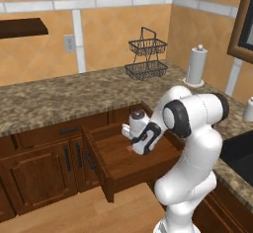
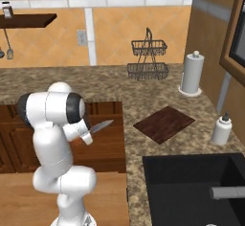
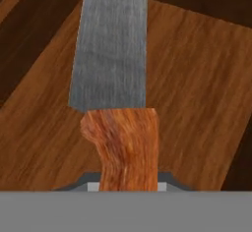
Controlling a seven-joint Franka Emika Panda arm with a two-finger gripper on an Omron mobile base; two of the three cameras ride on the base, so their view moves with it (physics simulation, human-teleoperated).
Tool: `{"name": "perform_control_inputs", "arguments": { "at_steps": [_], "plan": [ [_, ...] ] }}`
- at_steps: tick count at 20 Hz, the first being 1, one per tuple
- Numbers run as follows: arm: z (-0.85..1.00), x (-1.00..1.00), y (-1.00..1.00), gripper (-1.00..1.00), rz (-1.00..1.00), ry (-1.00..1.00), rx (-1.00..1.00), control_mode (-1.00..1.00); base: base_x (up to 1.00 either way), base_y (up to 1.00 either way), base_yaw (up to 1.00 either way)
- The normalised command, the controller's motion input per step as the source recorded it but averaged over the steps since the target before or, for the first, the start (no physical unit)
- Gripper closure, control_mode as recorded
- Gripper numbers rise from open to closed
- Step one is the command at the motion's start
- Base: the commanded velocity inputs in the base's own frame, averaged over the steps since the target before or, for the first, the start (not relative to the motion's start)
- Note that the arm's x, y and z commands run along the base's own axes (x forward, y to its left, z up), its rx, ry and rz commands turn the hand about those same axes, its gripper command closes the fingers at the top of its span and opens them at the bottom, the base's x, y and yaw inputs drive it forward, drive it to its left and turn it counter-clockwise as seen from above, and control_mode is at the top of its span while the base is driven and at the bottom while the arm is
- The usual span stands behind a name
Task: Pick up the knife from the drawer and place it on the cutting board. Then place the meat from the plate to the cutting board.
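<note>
Over the open drawer point(image 1: 129, 164), the claw point(image 3: 127, 186) is clamped on the knife point(image 3: 114, 93) handle, blade pointing away.

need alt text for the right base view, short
The white arm's gripper holds the knife above the open drawer, blade pointing toward the counter. To the right, the cutting board lies bare on the granite counter ahead of the black sink.
</note>
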Motion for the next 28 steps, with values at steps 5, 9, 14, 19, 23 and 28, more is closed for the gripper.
{"name": "perform_control_inputs", "arguments": {
  "at_steps": [5, 9, 14, 19, 23, 28],
  "plan": [
    [1.0, -0.56, -0.34, 1.0, -0.06, -0.17, 0.0, -1.0, 0.0, 0.0, 0.0],
    [1.0, -0.27, -0.36, 1.0, -0.1, -0.19, 0.0, -1.0, 0.0, 0.0, 0.0],
    [1.0, -0.06, -0.5, 1.0, -0.13, -0.09, 0.0, -1.0, 0.0, 0.0, 0.0],
    [0.96, 0.05, -0.96, 1.0, -0.1, 0.18, 0.0, -1.0, 0.0, 0.0, 0.0],
    [0.36, 0.22, -1.0, 1.0, -0.02, 0.34, 0.0, -1.0, 0.0, 0.0, 0.0],
    [-0.05, 0.37, -1.0, 1.0, 0.0, 0.37, 0.0, -1.0, 0.0, 0.0, 0.0]
  ]
}}
